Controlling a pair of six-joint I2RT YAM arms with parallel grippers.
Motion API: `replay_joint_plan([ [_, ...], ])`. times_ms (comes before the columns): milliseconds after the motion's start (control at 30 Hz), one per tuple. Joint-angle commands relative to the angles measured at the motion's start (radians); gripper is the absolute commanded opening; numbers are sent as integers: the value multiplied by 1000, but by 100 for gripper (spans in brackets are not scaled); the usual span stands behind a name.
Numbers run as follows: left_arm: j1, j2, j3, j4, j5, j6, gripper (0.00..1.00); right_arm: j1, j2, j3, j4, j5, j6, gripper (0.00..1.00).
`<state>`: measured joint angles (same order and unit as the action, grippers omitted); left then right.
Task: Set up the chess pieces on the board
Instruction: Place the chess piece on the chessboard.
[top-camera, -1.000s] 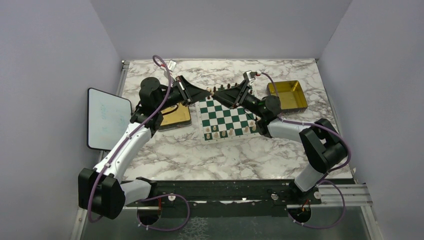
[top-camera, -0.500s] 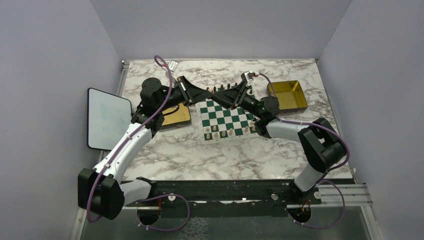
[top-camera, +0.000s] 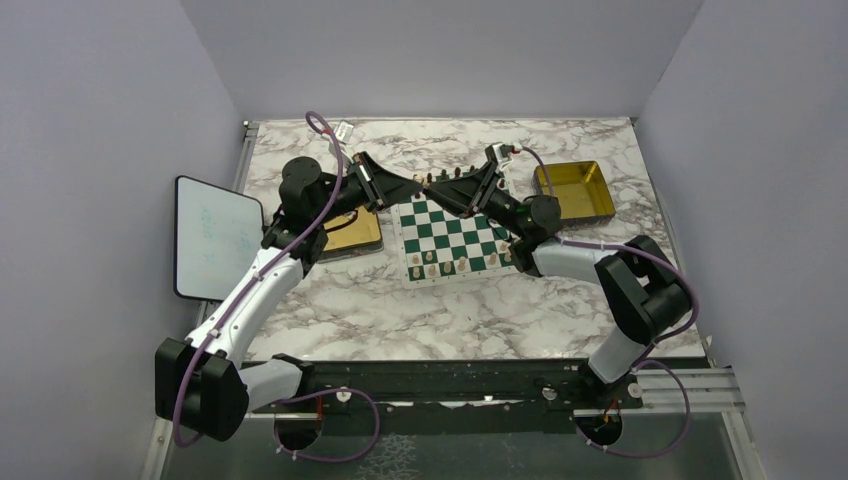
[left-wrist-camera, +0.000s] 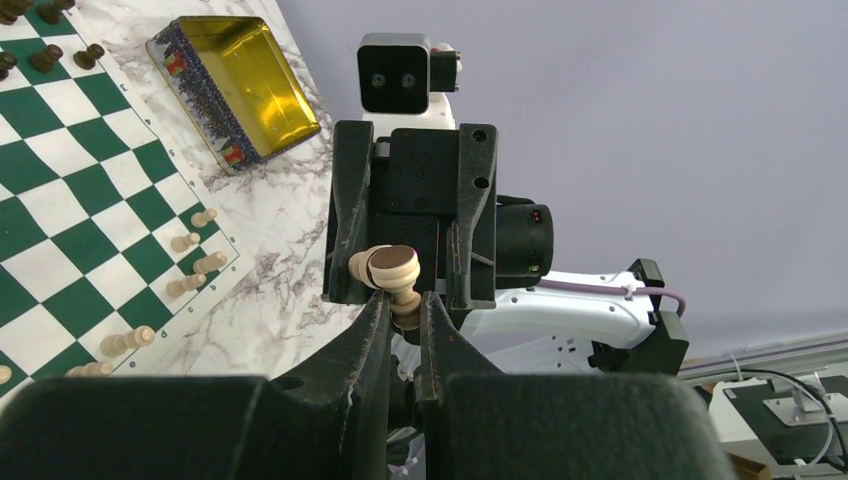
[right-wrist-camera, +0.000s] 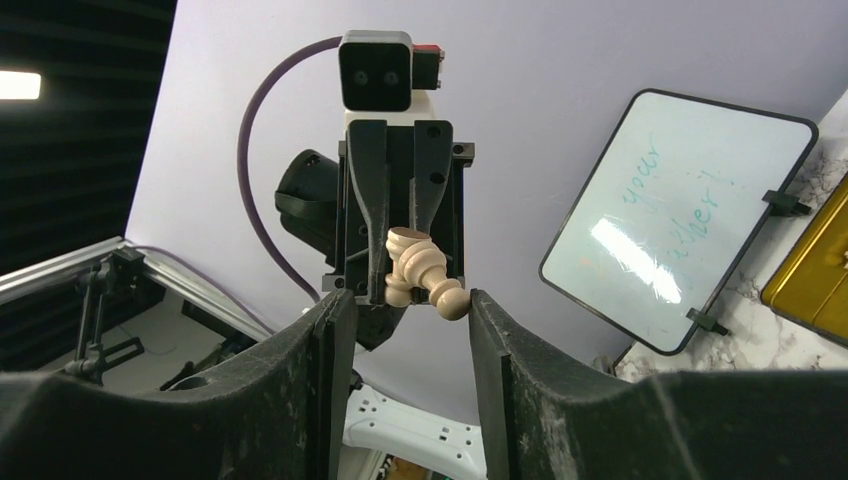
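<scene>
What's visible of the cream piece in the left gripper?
The cream piece looks like turned light wood: a ringed, waisted stem with rounded ends, one end showing a flat brown round face. It is tilted, in the air by the far edge of the board, pinched by the shut jaws of the left gripper. The open jaws of the right gripper flank it; whether they touch it is unclear.

board (top-camera: 450, 240): green and white checks, white border. chess piece (left-wrist-camera: 392, 268): cream, tan base disc; table (top-camera: 400, 310): white marble, grey veins. tray (left-wrist-camera: 240, 85): gold inside, dark blue patterned outside; tablet (right-wrist-camera: 690, 215): white, black frame.
</scene>
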<state>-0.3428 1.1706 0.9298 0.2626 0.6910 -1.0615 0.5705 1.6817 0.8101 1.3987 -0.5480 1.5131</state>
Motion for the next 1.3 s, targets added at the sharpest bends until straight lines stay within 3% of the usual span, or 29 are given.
replay_joint_plan([
  [0, -4, -21, -10, 17, -15, 12, 0, 8, 6, -15, 63, 29, 4, 48],
  [633, -4, -27, -3, -36, -25, 59, 0, 7, -5, -42, 55, 60, -17, 28],
  [967, -3, -25, 17, -142, -62, 164, 0, 0, -32, -68, 20, 72, -55, 4],
  [1167, -3, -24, 31, -258, -131, 310, 0, -29, -97, -97, -174, 56, -201, 1],
  [1267, -2, -19, 47, -353, -172, 409, 0, -35, -177, -95, -415, 68, -369, 1],
])
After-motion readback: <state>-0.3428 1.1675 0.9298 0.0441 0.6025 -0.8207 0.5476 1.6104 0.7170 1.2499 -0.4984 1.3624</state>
